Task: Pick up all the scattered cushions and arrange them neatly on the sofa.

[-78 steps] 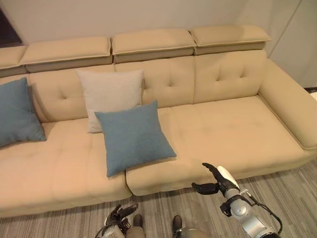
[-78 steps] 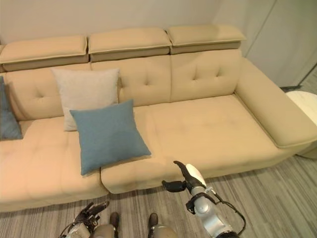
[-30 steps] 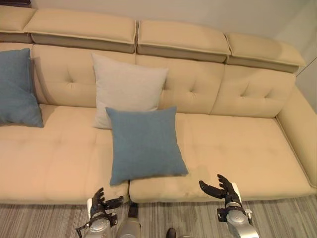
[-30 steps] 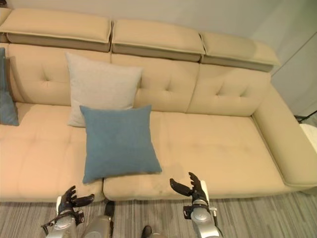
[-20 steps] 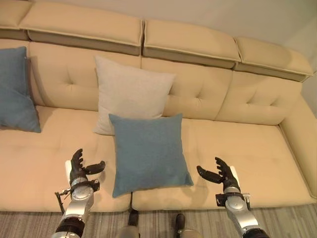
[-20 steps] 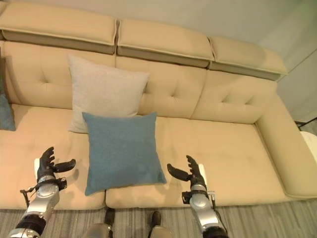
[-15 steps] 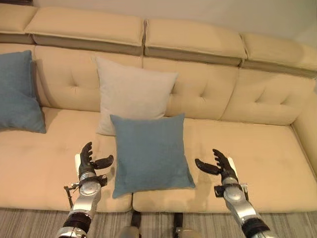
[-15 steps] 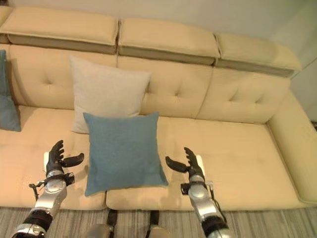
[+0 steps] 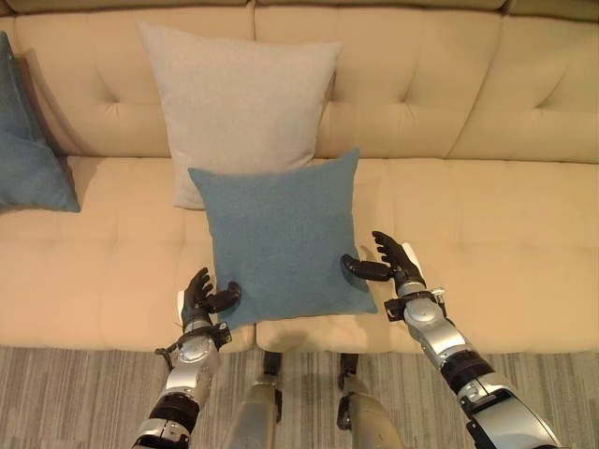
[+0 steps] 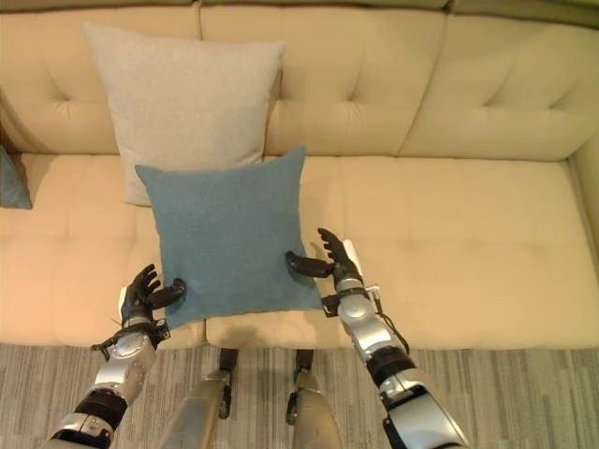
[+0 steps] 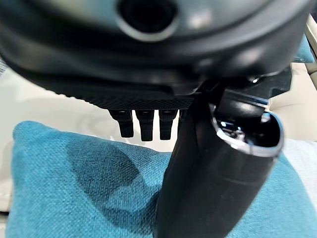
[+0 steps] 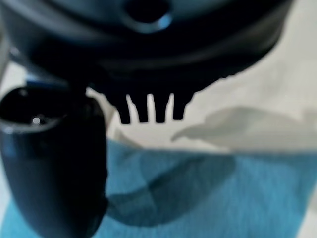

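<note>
Three square cushions sit on the tan, button-tufted sofa (image 9: 487, 234): a teal woven cushion (image 9: 279, 236) tilted back near the front edge of the seat across the seam between two seat pads, a pale beige cushion (image 9: 239, 103) propped upright against the backrest just behind it and partly overlapped by the teal one's top edge, and a second blue cushion (image 9: 28, 140) leaning against the backrest at the far left, well apart from the others. The left hand (image 9: 199, 301) is at the teal cushion's lower left corner, its fingers (image 11: 143, 125) apart and straight above the tan seat beside it, thumb touching the cushion's edge. The right hand (image 9: 393, 267) is at the cushion's right edge, fingers (image 12: 148, 110) spread and thumb reaching onto the fabric; neither hand has closed on it. Grey striped carpet (image 9: 75, 393) runs along the sofa's front.
</note>
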Available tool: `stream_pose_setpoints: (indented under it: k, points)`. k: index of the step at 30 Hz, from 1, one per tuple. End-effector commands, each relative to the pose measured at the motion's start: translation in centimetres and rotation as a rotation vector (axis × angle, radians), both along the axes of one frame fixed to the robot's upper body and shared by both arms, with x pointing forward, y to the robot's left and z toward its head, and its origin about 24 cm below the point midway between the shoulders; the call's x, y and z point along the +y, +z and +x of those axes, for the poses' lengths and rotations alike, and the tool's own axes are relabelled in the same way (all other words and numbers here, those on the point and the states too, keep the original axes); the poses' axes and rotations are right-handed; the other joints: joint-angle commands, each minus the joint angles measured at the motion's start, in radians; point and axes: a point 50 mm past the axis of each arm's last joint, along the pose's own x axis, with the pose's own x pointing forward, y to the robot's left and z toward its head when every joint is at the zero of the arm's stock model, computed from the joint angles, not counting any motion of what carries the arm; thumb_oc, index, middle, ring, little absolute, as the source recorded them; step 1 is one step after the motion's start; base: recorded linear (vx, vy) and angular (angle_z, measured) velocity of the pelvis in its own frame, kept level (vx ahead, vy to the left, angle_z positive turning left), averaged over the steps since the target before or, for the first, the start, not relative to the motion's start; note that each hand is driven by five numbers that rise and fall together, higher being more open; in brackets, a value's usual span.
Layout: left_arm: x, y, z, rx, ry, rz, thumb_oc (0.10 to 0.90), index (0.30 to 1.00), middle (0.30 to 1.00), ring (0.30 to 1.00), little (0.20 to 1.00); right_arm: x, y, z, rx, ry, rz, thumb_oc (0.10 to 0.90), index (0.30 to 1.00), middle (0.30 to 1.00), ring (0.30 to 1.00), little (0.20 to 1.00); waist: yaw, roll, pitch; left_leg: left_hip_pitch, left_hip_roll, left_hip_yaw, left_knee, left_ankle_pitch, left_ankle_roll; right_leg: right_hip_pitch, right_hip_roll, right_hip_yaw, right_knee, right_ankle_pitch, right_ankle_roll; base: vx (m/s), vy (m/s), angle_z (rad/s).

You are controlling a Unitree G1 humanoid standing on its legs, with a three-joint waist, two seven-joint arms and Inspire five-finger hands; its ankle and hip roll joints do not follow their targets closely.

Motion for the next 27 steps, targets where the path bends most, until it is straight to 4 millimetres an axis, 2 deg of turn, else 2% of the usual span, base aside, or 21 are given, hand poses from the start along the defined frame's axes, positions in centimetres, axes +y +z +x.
stream_pose_setpoints:
  k: [1,4,6,8,9,11,12,13,14,15,16,17,20,23,25,27]
  points:
    - [-1.3,2.9,2.8,-0.135,-0.08,-0.004,0.8,0.9,0.9,0.9,0.9,1.8,2.7,1.7,-0.098,0.047,0.147,0.8,0.9,0.9,0.9,0.9,-0.003,0.005,-0.028,-0.036,-0.005,0.019,-0.064,-0.012,-0.019,-0.027,-0.051,0.036,0.083,-0.13,0.047,0.0,0.0,0.0]
    - [-2.2,3.0,3.5,-0.125,-0.122,-0.002,0.8,0.9,0.9,0.9,0.9,2.6,2.1,2.0,-0.041,0.072,0.178,0.8,0.9,0.9,0.9,0.9,0.002,0.015,-0.022,-0.049,-0.003,0.022,-0.072,0.0,-0.028,-0.037,-0.049,0.034,0.07,-0.122,0.047,0.0,0.0,0.0]
    - [-3.3,2.8,4.2,-0.091,-0.179,0.004,0.8,0.9,0.9,0.9,0.9,3.2,0.7,2.2,0.068,0.104,0.145,0.8,0.9,0.9,0.9,0.9,0.012,0.027,-0.014,-0.066,0.0,0.027,-0.079,0.014,-0.038,-0.048,-0.045,0.031,0.05,-0.111,0.048,0.0,0.0,0.0]
    - [-3.7,2.6,4.3,-0.072,-0.201,0.013,0.8,0.9,0.9,0.9,0.9,3.7,0.6,2.3,0.091,0.127,0.127,0.8,0.9,0.9,0.9,0.9,0.015,0.032,-0.011,-0.075,0.002,0.027,-0.08,0.019,-0.041,-0.054,-0.045,0.032,0.046,-0.109,0.048,0.0,0.0,0.0]
    - [-4.4,2.3,4.7,-0.028,-0.248,0.052,0.8,0.9,0.9,0.9,0.9,4.9,-0.3,2.1,0.153,0.173,0.147,0.8,0.9,0.9,0.9,0.9,0.019,0.041,-0.006,-0.084,0.003,0.028,-0.086,0.028,-0.045,-0.065,-0.044,0.034,0.04,-0.104,0.048,0.03,0.0,-0.01]
    - [-5.1,2.2,5.0,-0.007,-0.275,0.067,0.8,0.9,0.9,0.9,0.9,6.8,-0.3,1.9,0.168,0.24,0.188,0.8,0.9,0.9,0.9,0.9,0.021,0.047,-0.001,-0.089,0.004,0.029,-0.089,0.034,-0.047,-0.07,-0.042,0.036,0.038,-0.103,0.048,0.02,0.002,0.0]
    - [-5.1,2.2,5.0,-0.007,-0.275,0.067,0.8,0.9,0.9,0.9,0.9,6.8,-0.3,1.9,0.168,0.24,0.188,0.8,0.9,0.9,0.9,0.9,0.021,0.047,0.0,-0.09,0.004,0.029,-0.089,0.034,-0.047,-0.07,-0.042,0.036,0.038,-0.103,0.048,0.0,0.0,0.0]
    - [-5.4,1.8,5.0,0.024,-0.287,0.05,0.8,0.9,0.9,0.9,0.9,8.7,0.0,1.6,0.177,0.311,0.263,0.591,0.587,0.587,0.587,0.587,0.019,0.047,0.005,-0.091,0.006,0.033,-0.09,0.037,-0.049,-0.073,-0.042,0.04,0.036,-0.101,0.049,0.0,0.0,0.0]
    - [-5.8,2.1,5.4,0.014,-0.278,0.008,0.673,0.709,0.709,0.709,0.709,10.3,0.4,1.2,0.163,0.374,0.344,0.4,0.3,0.3,0.3,0.3,0.014,0.048,0.01,-0.091,0.009,0.035,-0.089,0.038,-0.051,-0.073,-0.041,0.041,0.037,-0.101,0.05,0.0,0.0,0.0]
    - [-5.8,2.1,5.4,0.014,-0.278,0.007,0.61,0.615,0.615,0.615,0.615,10.3,0.4,1.2,0.163,0.374,0.344,0.4,0.3,0.3,0.3,0.3,0.013,0.048,0.01,-0.091,0.009,0.035,-0.089,0.038,-0.051,-0.072,-0.041,0.041,0.038,-0.101,0.05,0.0,0.0,0.0]
    - [-6.5,2.4,5.7,0.013,-0.309,-0.011,0.579,0.568,0.568,0.568,0.568,11.8,0.2,0.5,0.181,0.439,0.397,0.4,0.3,0.3,0.3,0.3,0.007,0.047,0.014,-0.088,0.012,0.036,-0.089,0.038,-0.053,-0.072,-0.039,0.041,0.04,-0.103,0.049,0.0,-0.006,-0.05]
    - [-6.7,2.4,5.8,0.011,-0.328,-0.053,0.4,0.3,0.3,0.3,0.3,13.4,0.8,-0.1,0.169,0.505,0.501,0.4,0.3,0.3,0.3,0.3,-0.001,0.045,0.017,-0.082,0.014,0.038,-0.092,0.038,-0.055,-0.067,-0.037,0.043,0.04,-0.106,0.05,0.0,0.004,-0.04]
    - [-7.6,1.6,5.4,0.031,-0.343,-0.158,0.4,0.3,0.3,0.3,0.3,15.0,0.5,-1.6,0.184,0.556,0.684,0.4,0.3,0.3,0.3,0.3,-0.018,0.043,0.018,-0.063,0.019,0.042,-0.095,0.034,-0.059,-0.053,-0.033,0.048,0.039,-0.109,0.05,0.0,0.004,-0.02]
    - [-8.2,1.2,5.0,0.027,-0.333,-0.249,0.4,0.3,0.3,0.3,0.3,15.1,0.2,-2.2,0.181,0.544,0.769,0.4,0.3,0.3,0.3,0.3,-0.032,0.04,0.015,-0.047,0.024,0.044,-0.099,0.03,-0.061,-0.041,-0.03,0.051,0.038,-0.113,0.051,-0.01,-0.006,-0.05]
    - [-9.2,1.1,4.6,0.003,-0.371,-0.324,0.4,0.3,0.3,0.3,0.3,13.8,-1.0,-2.9,0.191,0.482,0.82,0.4,0.3,0.3,0.3,0.3,-0.05,0.035,0.006,-0.025,0.031,0.05,-0.101,0.023,-0.06,-0.024,-0.026,0.054,0.037,-0.12,0.052,-0.01,-0.007,-0.02]
    - [-10.2,1.5,4.4,-0.036,-0.417,-0.37,0.4,0.3,0.3,0.3,0.3,12.8,-1.4,-3.3,0.179,0.433,0.899,0.4,0.3,0.3,0.3,0.3,-0.063,0.032,-0.005,-0.005,0.038,0.053,-0.105,0.019,-0.06,-0.006,-0.022,0.054,0.037,-0.126,0.053,-0.01,-0.038,-0.07]
